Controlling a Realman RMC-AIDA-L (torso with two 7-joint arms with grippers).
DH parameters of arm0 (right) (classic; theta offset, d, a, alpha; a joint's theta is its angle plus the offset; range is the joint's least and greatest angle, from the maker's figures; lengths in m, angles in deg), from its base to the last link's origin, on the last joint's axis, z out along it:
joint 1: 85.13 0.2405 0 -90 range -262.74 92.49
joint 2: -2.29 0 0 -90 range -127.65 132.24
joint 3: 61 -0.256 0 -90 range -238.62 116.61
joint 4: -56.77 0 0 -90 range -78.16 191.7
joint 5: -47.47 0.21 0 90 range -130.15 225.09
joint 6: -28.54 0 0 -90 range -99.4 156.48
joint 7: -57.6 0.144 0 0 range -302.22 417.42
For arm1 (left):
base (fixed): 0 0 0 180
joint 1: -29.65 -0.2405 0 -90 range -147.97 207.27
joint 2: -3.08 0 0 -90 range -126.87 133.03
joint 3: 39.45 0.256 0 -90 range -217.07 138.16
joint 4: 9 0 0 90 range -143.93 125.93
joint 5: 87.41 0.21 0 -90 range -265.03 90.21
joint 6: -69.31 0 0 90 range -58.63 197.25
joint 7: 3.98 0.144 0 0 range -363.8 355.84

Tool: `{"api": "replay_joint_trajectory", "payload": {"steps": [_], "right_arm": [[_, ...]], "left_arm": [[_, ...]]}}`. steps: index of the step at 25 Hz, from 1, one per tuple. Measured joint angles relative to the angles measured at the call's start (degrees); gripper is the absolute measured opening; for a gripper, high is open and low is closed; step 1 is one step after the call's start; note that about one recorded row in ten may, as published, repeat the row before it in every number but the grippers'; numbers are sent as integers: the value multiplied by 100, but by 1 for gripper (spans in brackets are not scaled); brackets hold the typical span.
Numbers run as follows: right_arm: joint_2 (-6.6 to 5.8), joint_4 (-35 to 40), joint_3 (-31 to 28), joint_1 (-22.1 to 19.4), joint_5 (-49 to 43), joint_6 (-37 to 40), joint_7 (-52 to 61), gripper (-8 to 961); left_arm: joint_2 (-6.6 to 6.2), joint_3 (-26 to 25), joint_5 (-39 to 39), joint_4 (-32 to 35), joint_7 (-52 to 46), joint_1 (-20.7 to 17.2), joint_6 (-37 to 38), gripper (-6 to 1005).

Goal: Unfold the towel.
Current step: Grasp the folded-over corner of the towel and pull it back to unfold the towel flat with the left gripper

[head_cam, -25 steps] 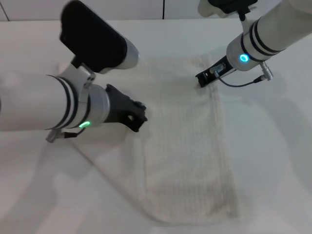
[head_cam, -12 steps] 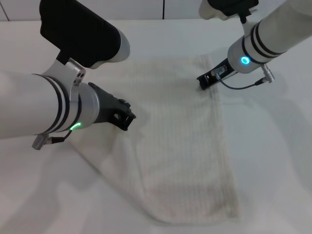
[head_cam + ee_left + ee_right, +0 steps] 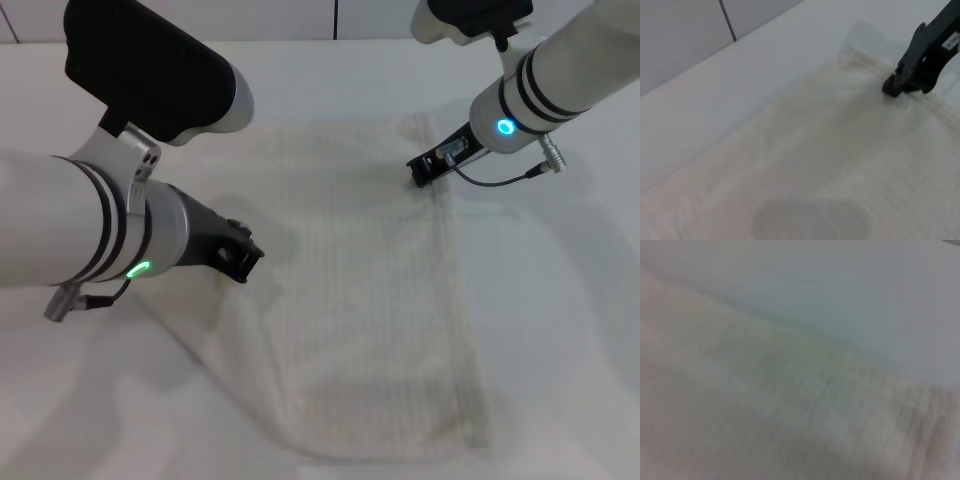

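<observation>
The cream-white ribbed towel (image 3: 370, 300) lies spread over the middle of the white table (image 3: 570, 310). My left gripper (image 3: 243, 264) is raised at the towel's left side, shut on its edge, and a fold of cloth runs under the arm. My right gripper (image 3: 418, 172) is down at the towel's far right, by the hemmed edge, shut on the cloth. The left wrist view shows the towel (image 3: 815, 165) and the right gripper (image 3: 892, 89) with its tip on it. The right wrist view shows the towel's edge and bare table close up. No red tag shows.
The white table carries only the towel. A wall with a dark seam (image 3: 334, 18) runs along the table's far edge. My left arm's bulky forearm (image 3: 80, 225) covers the table's left part. A cable (image 3: 500, 178) hangs from the right wrist.
My left gripper has moved left and toward me, and the towel's left and near-left edge has shifted left with it. The right gripper has stayed in place on the towel.
</observation>
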State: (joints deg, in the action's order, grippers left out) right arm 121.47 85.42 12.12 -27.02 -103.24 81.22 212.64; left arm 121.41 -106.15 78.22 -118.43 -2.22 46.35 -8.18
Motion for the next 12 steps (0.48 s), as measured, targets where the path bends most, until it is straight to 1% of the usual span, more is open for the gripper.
{"api": "replay_joint_trajectory", "payload": {"steps": [12], "right_arm": [[0, 0, 0, -2, -12, 1, 0, 9]], "left_arm": [[-13, -142, 5, -53, -170, 0, -556, 39]]}}
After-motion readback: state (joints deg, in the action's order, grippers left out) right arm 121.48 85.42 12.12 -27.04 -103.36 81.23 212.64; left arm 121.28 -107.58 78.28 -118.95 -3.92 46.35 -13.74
